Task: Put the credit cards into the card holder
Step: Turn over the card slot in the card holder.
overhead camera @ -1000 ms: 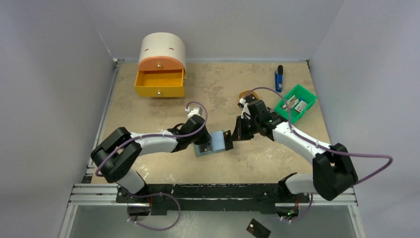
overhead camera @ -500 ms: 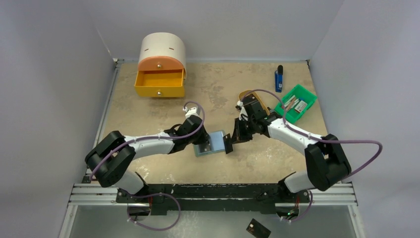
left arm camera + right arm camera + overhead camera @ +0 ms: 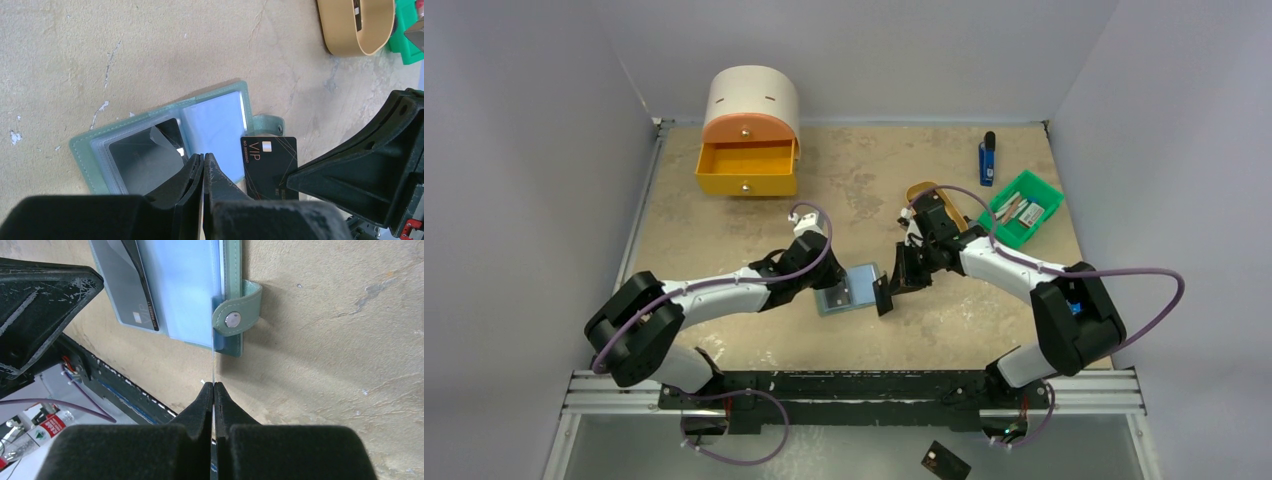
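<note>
Both jaws are clenched: the right jaws grasp a black credit card (image 3: pixel 270 167) by one edge. The left jaws are pressed together with nothing visible between them, and their tips are a little above the card holder (image 3: pixel 212 117), not pinning it. The card holder lies open on the desk (image 3: pixel 754 230) between the two arms, and one dark card (image 3: pixel 142 162) already sits in its left pocket. The held card stands nearly upright just beside the right edge of the holder, close to the little tab (image 3: pixel 232 320); whether it touches the holder I cannot tell. In my judgement the step in hand is to feed this card into the pale blue right pocket. To do it well, the card should be tilted flatter until its leading edge meets the mouth of the pocket and lies parallel to it, then pushed in slowly. The tab lies near the path and could catch a corner, so the card should enter clear of it. The left jaws should hold the holder down, because it looks light and may slide. Another black card (image 3: pixel 945 462) lies below the near edge of the desk.
</note>
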`<state>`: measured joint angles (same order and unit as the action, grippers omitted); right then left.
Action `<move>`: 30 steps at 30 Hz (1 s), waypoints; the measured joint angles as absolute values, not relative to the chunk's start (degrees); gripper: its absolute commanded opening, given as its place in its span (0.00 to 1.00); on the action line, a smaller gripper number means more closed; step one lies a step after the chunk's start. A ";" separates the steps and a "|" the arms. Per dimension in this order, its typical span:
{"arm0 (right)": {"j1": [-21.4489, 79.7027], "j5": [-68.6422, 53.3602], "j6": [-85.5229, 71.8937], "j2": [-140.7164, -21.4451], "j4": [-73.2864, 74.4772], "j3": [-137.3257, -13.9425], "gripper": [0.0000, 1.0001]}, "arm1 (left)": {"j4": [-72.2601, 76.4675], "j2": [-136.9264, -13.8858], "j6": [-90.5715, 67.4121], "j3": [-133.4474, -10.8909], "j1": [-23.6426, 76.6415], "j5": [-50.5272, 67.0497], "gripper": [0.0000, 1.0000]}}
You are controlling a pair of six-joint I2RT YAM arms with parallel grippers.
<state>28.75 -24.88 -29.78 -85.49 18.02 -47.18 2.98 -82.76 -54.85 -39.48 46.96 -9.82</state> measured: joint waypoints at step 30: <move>28.45 -23.44 -30.70 -84.09 18.70 -46.37 0.00 | 2.52 -84.38 -54.85 -38.72 46.96 -9.80 0.03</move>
